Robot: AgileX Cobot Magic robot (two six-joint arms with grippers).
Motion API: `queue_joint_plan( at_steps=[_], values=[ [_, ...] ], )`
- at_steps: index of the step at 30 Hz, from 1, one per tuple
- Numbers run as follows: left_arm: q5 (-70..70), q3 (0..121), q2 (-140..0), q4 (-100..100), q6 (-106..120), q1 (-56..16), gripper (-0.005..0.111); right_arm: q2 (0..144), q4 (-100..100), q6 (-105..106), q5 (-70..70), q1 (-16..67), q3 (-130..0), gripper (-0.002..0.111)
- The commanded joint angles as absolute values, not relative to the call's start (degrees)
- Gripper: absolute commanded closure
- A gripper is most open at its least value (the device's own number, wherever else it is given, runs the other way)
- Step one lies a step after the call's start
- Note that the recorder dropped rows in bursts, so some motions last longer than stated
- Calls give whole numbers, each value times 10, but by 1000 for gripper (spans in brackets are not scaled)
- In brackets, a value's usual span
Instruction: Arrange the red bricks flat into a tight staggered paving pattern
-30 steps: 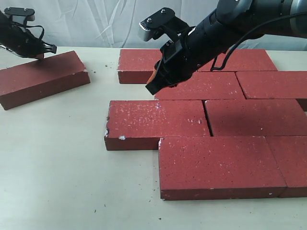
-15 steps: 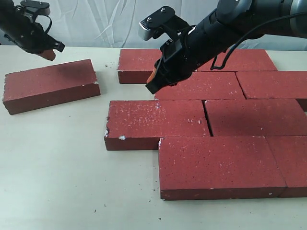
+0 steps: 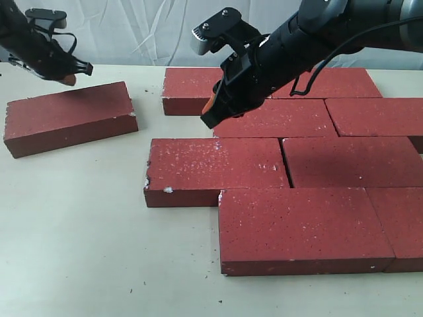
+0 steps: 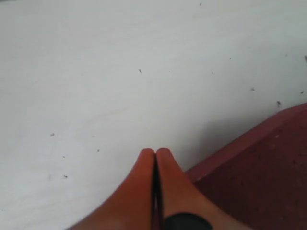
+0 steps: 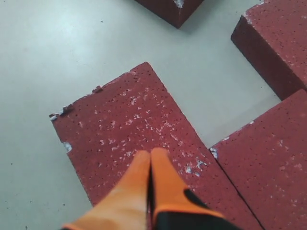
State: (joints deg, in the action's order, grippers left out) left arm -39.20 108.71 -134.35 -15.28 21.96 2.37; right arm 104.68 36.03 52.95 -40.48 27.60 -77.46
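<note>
A loose red brick (image 3: 69,117) lies flat and askew at the left, apart from the others. Several red bricks form a staggered patch, with its left-most brick (image 3: 215,170) in the middle row and a large one (image 3: 301,228) in front. My left gripper (image 3: 68,79) hovers shut and empty just behind the loose brick, whose corner (image 4: 268,163) shows beside the orange fingers (image 4: 165,177). My right gripper (image 3: 209,117) is shut and empty, hanging above the patch between the back brick (image 3: 192,89) and the middle row; below its tip lies a flecked brick (image 5: 129,129).
The pale tabletop (image 3: 73,238) is bare at the left and front, dotted with small crumbs. A white cloth backdrop (image 3: 132,33) hangs behind the table. The patch runs off the right edge of the exterior view.
The loose brick slid right and turned a little in the first half second, then stayed put. My left gripper lifted off it and has drifted slightly right. The right arm has held still.
</note>
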Motion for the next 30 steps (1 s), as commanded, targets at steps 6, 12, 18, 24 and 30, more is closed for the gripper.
queue_joint_plan(
  at_steps=[6,12,18,24,30],
  values=[
    [-424,1087,-1357,-176,221,13,107,1046,364,532,-397,274,-774,109],
    [-448,1087,-1355,-186,248,-3,107,1046,364,532,-397,274,-774,109],
    [-492,1087,-1318,-197,295,-6,107,1046,364,532,-393,274,-774,109],
    [-515,1087,-1280,-231,348,-6,107,1054,364,532,-392,274,-774,109],
    [-491,1087,-1304,-244,335,-9,107,1068,366,532,-371,274,-774,109]
  ],
)
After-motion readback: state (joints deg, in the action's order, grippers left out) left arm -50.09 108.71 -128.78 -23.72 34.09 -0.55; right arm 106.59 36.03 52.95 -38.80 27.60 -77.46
